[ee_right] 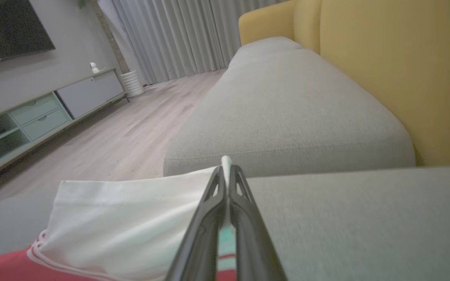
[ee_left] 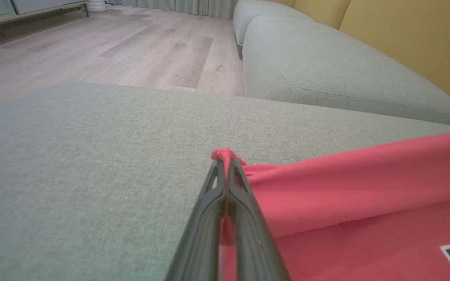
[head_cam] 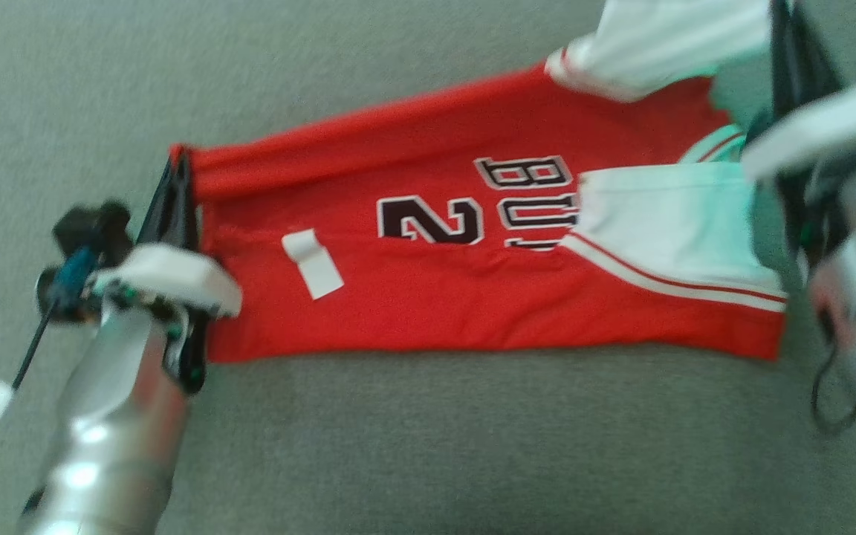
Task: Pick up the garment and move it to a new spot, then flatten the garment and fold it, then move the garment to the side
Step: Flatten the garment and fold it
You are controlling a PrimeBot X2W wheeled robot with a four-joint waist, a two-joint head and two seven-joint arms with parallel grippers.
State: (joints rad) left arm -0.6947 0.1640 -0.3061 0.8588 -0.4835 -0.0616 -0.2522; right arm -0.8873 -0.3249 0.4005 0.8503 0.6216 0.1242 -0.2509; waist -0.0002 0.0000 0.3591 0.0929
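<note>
A red basketball jersey (head_cam: 428, 297) with white sleeves, a black "2" and lettering lies spread across the grey sofa cushion (head_cam: 428, 446). My left gripper (head_cam: 179, 160) is shut on the jersey's red hem corner at its left end; the bunched red cloth (ee_left: 225, 154) pokes out between the fingertips. My right gripper (head_cam: 781, 18) is shut on the white sleeve edge (ee_right: 226, 160) at the jersey's far right, lifting the white sleeve (head_cam: 666, 44) off the cushion. A second white sleeve (head_cam: 666, 223) lies folded over the red body.
A white label (head_cam: 313, 264) sticks to the jersey's red front. Yellow backrest (ee_right: 397, 70) stands behind the cushions. Another grey seat cushion (ee_left: 326, 66) lies beyond, then wooden floor (ee_left: 111, 50) and a low TV cabinet (ee_right: 33, 113).
</note>
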